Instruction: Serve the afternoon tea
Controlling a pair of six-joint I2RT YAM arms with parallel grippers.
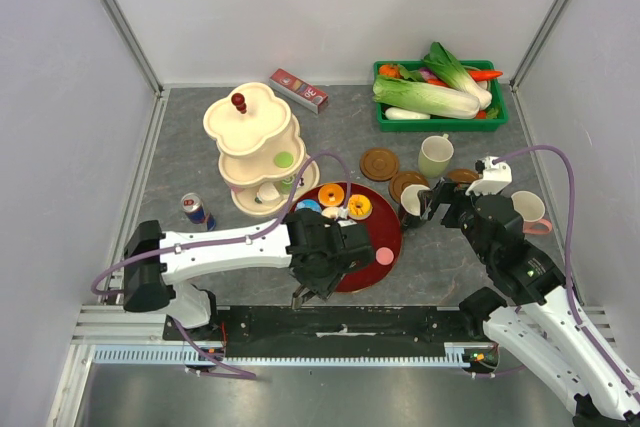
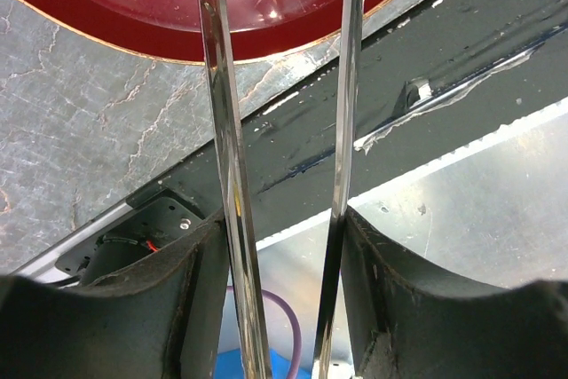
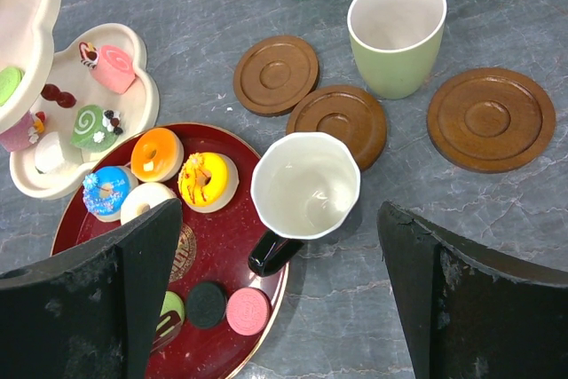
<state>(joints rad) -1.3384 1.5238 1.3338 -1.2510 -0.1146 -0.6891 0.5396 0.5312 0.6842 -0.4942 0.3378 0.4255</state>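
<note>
Grey marbled table (image 1: 200,147) is carrying a red tray (image 3: 222,264) of donuts (image 3: 207,179), with three coasters (image 3: 337,123) and a pale green mug (image 3: 395,28) beyond it. Left gripper (image 2: 282,246) is clamping narrow on metal tongs (image 2: 217,130), its arm lying low along the near edge and its wrist over the tray's near rim. Right gripper (image 3: 278,219) is standing wide and holding nothing. It is hovering over the black mug (image 3: 306,185) just beside the tray, with the arm reaching forward and leftward.

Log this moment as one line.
left gripper: shut on tongs, over rim of red tray | right gripper: open, above black mug | coasters: bare | sweets: on red tray and stand
</note>
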